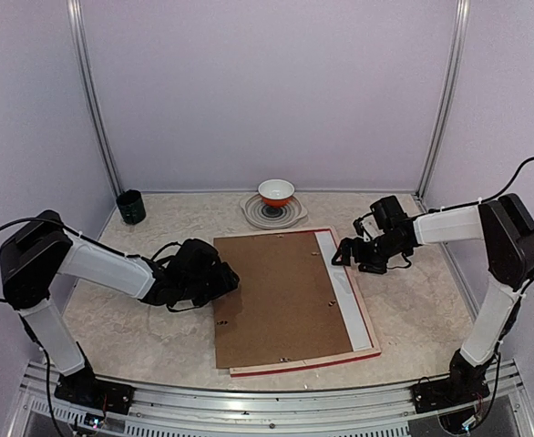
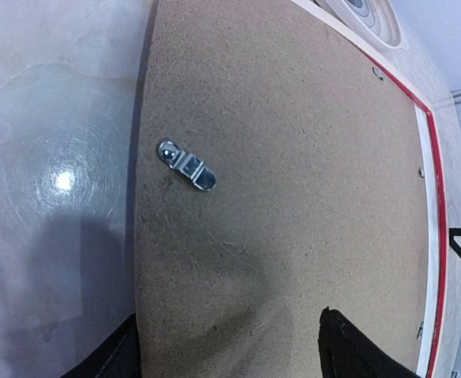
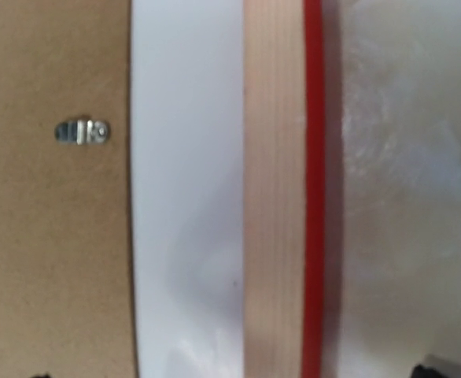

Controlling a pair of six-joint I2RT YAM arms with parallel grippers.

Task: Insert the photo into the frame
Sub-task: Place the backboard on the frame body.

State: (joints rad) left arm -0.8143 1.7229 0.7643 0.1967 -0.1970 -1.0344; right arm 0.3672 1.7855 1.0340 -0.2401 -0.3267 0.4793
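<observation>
"Frame [image 3: 274,197] lies face down between the arms. Where's the photo?"
"Can't see it. The brown board [image 1: 272,296] covers most of the frame and sticks out past its left side."
"And the grippers?"
"Left gripper [image 1: 203,278] and right gripper [image 1: 344,257] both have jaws apart, holding nothing."
"What could go wrong?"
"A hard push could slide the board further off, or jam it crooked."

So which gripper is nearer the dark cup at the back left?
Left. The left gripper is over the backing board's left edge, nearer the cup; the right gripper is across the board, over the frame's right side.
</observation>
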